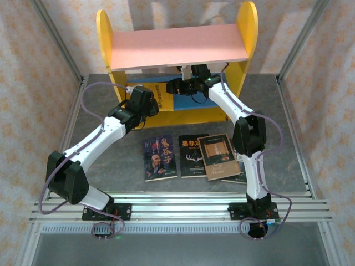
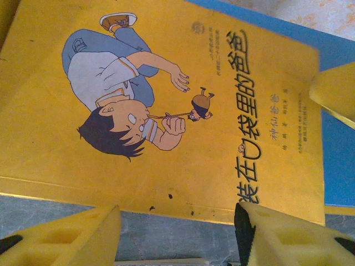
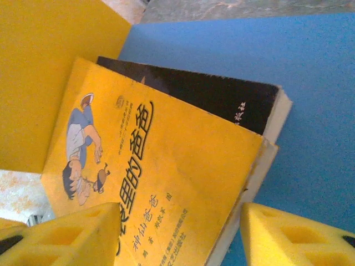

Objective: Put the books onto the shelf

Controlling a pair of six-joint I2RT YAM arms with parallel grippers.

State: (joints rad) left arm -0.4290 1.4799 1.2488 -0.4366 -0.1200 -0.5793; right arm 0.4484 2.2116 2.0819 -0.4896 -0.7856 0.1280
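Seen from above: a small two-tier shelf [image 1: 247,33] at the far edge of the table [image 1: 111,177], with a pink upper board [image 1: 177,47] over a blue lower board [image 3: 266,66]. Both arms reaching in under the pink board.

Toward the left end of the lower board: the yellow cartoon book [image 3: 161,183], lying flat on top of a dark book [image 3: 211,97], both close by the yellow side panel [image 3: 50,72].

Right gripper [image 3: 180,210]: fingers spread wide, either side of the yellow book's near corner, not pinching it. Looks like a release rather than a grip.

Left gripper [image 2: 177,216]: fingers also apart, just in front of the cover's lower edge at the board's front lip, holding nothing — likely stationed there to stop the book sliding forward.

Lying flat on the table, between the two arms and nearer the near edge: a dark portrait book [image 1: 158,159], a second dark cover [image 1: 190,157] and a brown framed-picture book [image 1: 218,157] overlapping its neighbour. Side by side, within easy reach, not yet shelved.
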